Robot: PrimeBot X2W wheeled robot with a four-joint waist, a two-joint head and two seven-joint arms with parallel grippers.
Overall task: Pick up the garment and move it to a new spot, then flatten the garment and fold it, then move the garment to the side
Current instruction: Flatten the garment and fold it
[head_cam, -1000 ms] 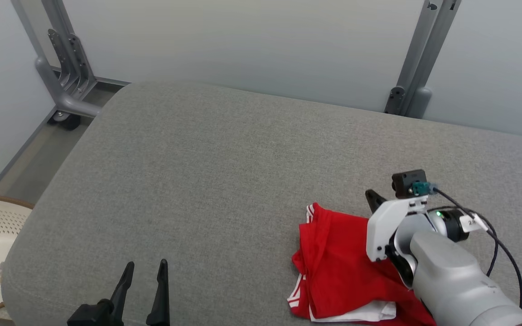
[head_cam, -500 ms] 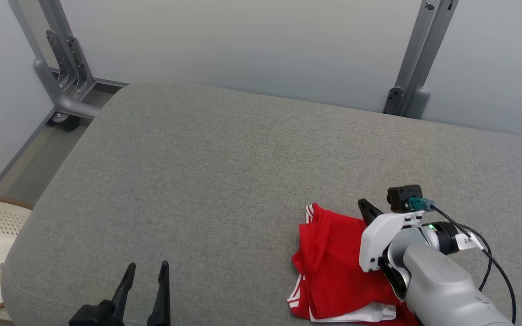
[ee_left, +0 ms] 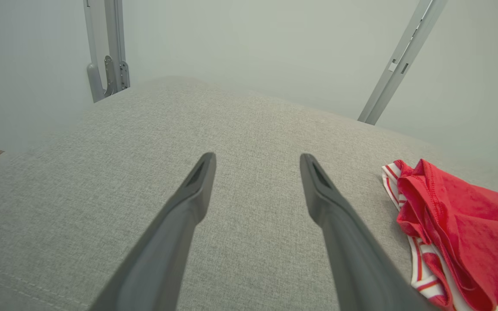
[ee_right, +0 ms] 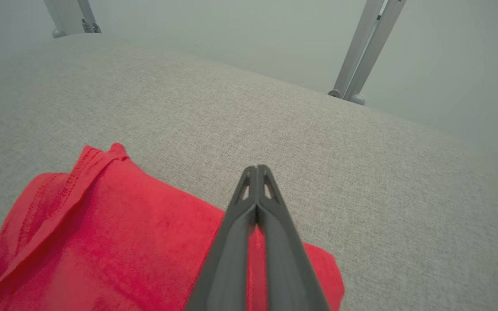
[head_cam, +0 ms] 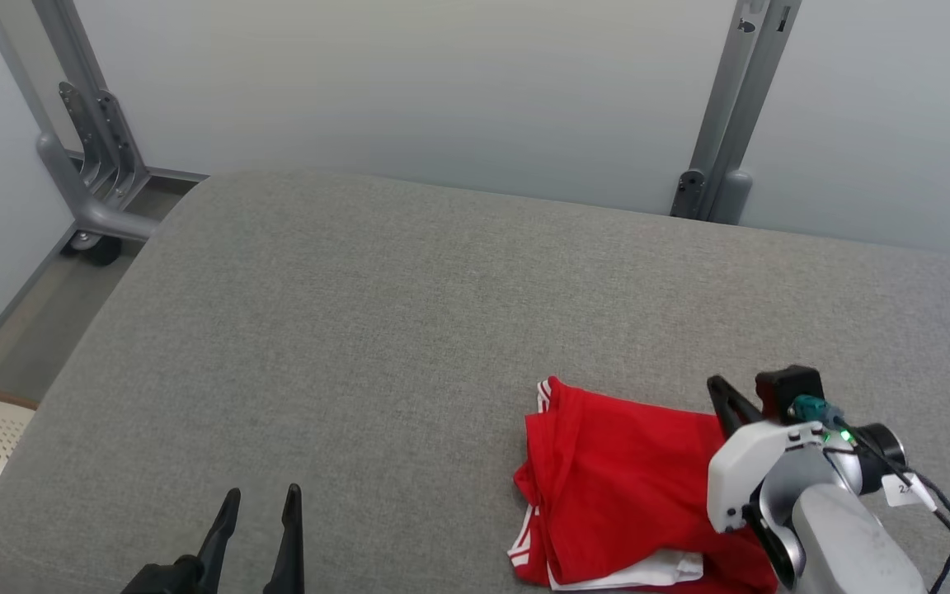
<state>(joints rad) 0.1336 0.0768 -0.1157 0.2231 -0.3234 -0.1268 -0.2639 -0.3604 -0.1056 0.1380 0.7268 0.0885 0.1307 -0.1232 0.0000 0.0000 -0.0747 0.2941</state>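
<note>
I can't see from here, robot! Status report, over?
Left hand open, empty. Right hand shut, above edge of red garment. It lies folded on grey cushion. Nothing in the way.

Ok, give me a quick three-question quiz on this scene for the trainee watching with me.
1. True or false: the right gripper is shut.
2. The red garment lies on the grey cushion toward the robot's: A) left, B) right, C) far edge.
3. Fill in: the left gripper is ____ and holds nothing.

Key: 1 true; 2 B; 3 open.
</note>
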